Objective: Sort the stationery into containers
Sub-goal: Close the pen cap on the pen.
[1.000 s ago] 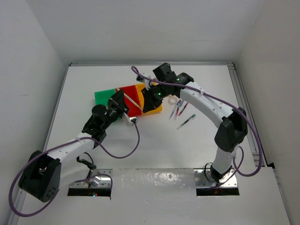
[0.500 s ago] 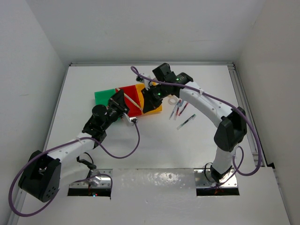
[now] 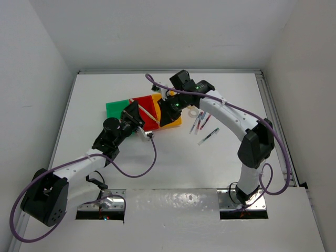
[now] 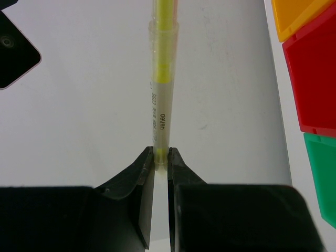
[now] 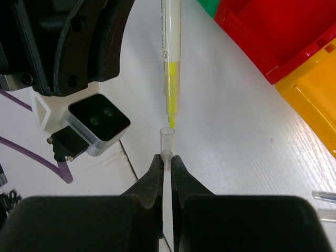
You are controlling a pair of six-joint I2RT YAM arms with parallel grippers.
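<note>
You see the left gripper [image 3: 138,108] pointing a thin pale pen [image 3: 148,111] across the red bin [image 3: 151,124] toward the right gripper [image 3: 163,116], with loose pens [image 3: 200,122] on the table [image 3: 105,89] near the yellow bin [image 3: 176,122].

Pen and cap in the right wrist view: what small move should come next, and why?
Probably ease the right end effector forward along the pen's axis, so the cap slides over the yellow tip. The left end effector grips the pen. The cap's open mouth faces the tip, nearly in line with it, and the tip seems not yet inside.
</note>
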